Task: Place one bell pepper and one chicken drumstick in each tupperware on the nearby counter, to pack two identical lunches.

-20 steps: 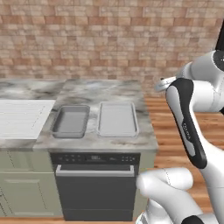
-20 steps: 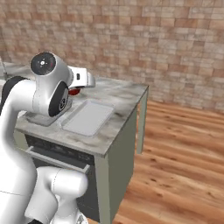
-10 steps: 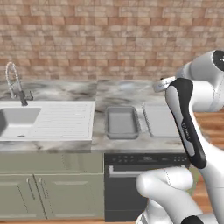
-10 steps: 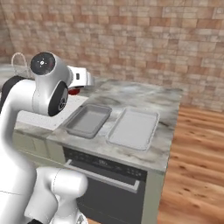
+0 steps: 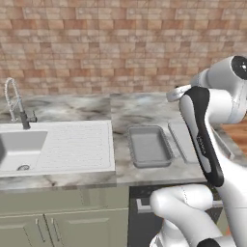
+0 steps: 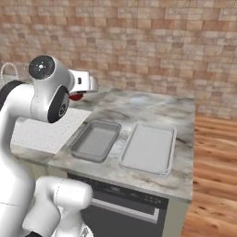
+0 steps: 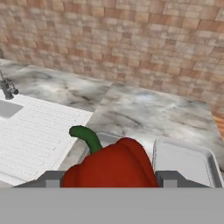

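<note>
Pepper [image 7: 109,166] sitting right between the two dark finger tips in the hand view, red and glossy, green stem curling up and to the left; gripper [image 7: 109,179] pinching it from both sides, jaws pressed against its flanks. Seen from the right base view as a small red patch [image 6: 77,96] just under the white hand, held up in the air above the counter [image 6: 152,111], over the edge of the white ribbed drainboard [image 6: 44,132]. Below and ahead of the held pepper, two grey tupperware side by side on the marbled stone: narrower, deeper one [image 5: 149,146] nearer the sink [image 5: 17,149], wider, shallower one [image 6: 149,147] beyond it toward the counter's end. Both lying apart from each other with a strip of stone between. Faucet [image 5: 14,103] standing at the back of the sink, well apart from the gripper. Second pepper and drumsticks not to be told from these views.
</note>
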